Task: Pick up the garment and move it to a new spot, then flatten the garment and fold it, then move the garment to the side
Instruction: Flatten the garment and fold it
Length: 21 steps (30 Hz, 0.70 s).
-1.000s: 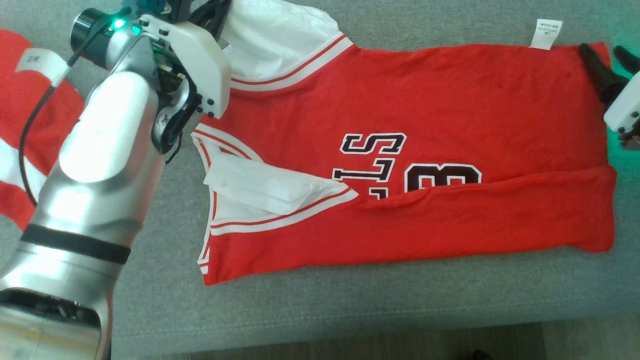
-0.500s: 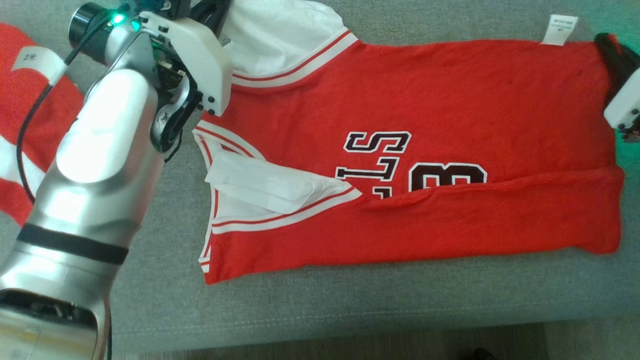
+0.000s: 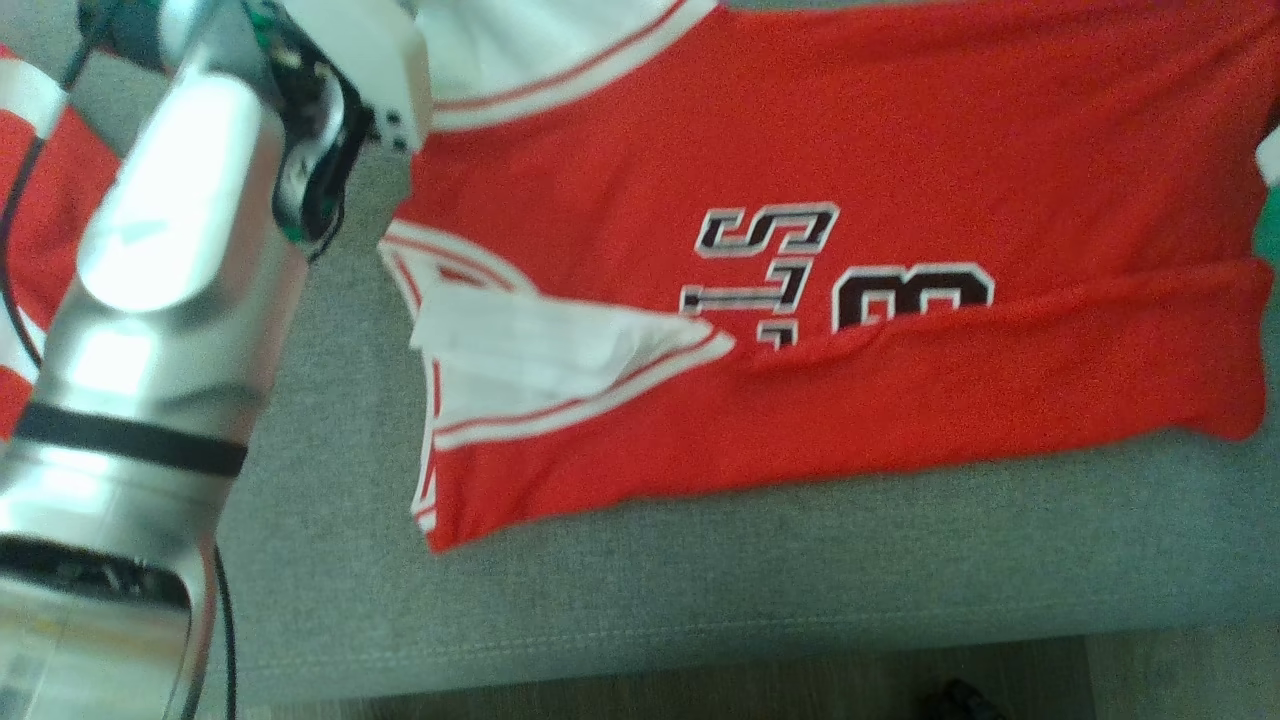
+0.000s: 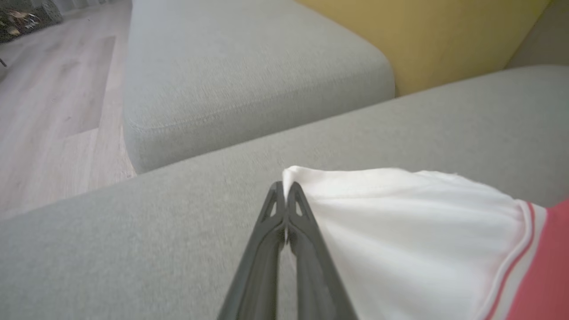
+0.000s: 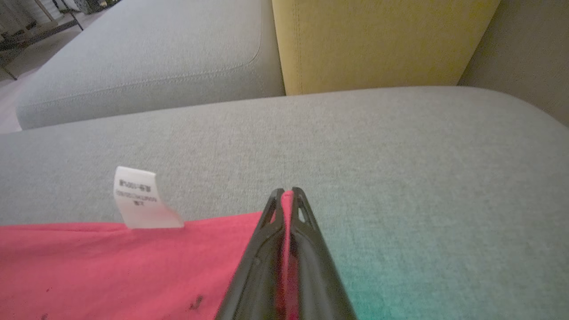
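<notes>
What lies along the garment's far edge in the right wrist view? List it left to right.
white care label → right pincer, shut on a corner of the red garment → bare grey cushion

Soft, even light; no hard shadows. Head view motion-blurred, garment (image 3: 900, 130) lettering smeared. Glare on silver forearm (image 3: 150, 230). Green glow tints sofa cushion (image 5: 400, 284) by right wrist view's bottom edge.

Grey woven-fabric sofa seat (image 3: 700, 600), red jersey (image 3: 900, 150) with white sleeves and black lettering spread across it, near edge folded over, red-and-white cloth (image 3: 60, 160) at its left end.
</notes>
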Available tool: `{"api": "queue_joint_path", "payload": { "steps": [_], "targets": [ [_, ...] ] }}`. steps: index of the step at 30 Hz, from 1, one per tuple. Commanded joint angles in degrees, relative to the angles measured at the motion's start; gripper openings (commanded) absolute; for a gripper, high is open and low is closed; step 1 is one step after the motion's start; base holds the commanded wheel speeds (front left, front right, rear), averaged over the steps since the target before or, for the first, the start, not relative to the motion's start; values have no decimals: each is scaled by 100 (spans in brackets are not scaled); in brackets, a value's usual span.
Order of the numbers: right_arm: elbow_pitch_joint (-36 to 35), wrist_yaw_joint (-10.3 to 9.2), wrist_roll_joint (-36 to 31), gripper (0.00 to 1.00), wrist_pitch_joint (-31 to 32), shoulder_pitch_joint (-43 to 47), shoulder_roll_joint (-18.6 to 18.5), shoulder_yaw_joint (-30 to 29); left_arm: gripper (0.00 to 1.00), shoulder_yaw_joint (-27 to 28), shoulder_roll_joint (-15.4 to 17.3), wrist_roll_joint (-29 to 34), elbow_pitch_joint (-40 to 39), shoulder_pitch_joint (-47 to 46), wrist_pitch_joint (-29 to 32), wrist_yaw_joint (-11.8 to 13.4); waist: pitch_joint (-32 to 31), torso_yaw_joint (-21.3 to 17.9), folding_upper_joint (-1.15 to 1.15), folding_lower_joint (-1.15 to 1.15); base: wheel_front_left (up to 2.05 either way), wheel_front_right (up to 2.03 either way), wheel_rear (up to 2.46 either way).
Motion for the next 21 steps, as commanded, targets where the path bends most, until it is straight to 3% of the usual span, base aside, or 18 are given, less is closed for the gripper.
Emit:
{"api": "queue_joint_path", "payload": {
  "steps": [1,5,11,21],
  "targets": [
    [49,-4,-50,0,-208,-109,-93,1,0,236,173,57,-75,-416,-178,110,25,-13,0,0,0,0,0],
    [167,-4,-64,0,-522,-217,21,84,0,224,82,99,232,-612,-492,150,26,-34,0,0,0,0,0],
    [235,-4,33,0,-790,-97,31,206,0,90,8,79,529,-506,-808,-44,-161,0,0,0,0,0,0],
    [-16,-4,322,0,-953,541,-220,342,0,-86,298,0,117,149,-879,-302,-644,111,0,0,0,0,0]
  ]
}}
